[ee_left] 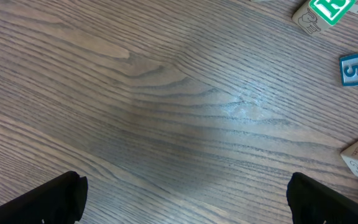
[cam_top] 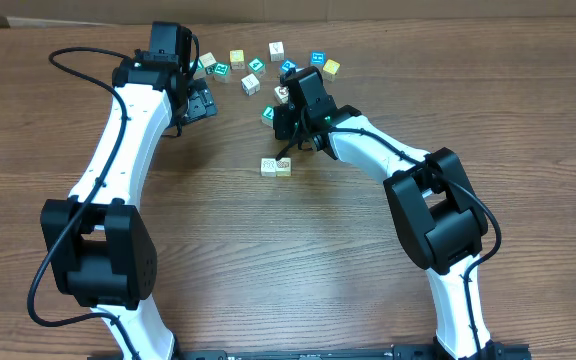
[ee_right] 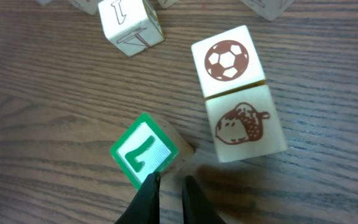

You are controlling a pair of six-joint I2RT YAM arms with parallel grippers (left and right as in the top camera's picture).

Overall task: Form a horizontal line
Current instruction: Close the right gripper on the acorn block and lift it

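Horizontal line (ee_right: 236,93) is two cubes, set touching, just below the right gripper (ee_right: 168,186) as viewed from overhead. A green-edged cube (ee_right: 143,152) is found right at the tips, against the left-hand finger, twisted relative to the line and near the acorn cube but apart from it. Right jaws are seen almost together, only a sliver of gap, with nothing made out between them. Left gripper (ee_left: 185,200) is held wide open over bare table (ee_left: 166,106), nothing held, well clear of the line. Risks: if the green-edged cube is nudged by narrow closed tips, it could be spun instead of slid, since contact is off-centre. If it is driven in corner-first, a line cube could be knocked and the pair split or skewed. A slip off the cube edge could send the tips into the line itself. Hard to make out: whether the cube is merely touched or lightly pinched. In the overhead view the cube can be picked out just left of the right gripper's fingers. Some loose cubes (cam_top: 268,62) beyond the claw can be read. Cubes at the left wrist view's edge are cut off.
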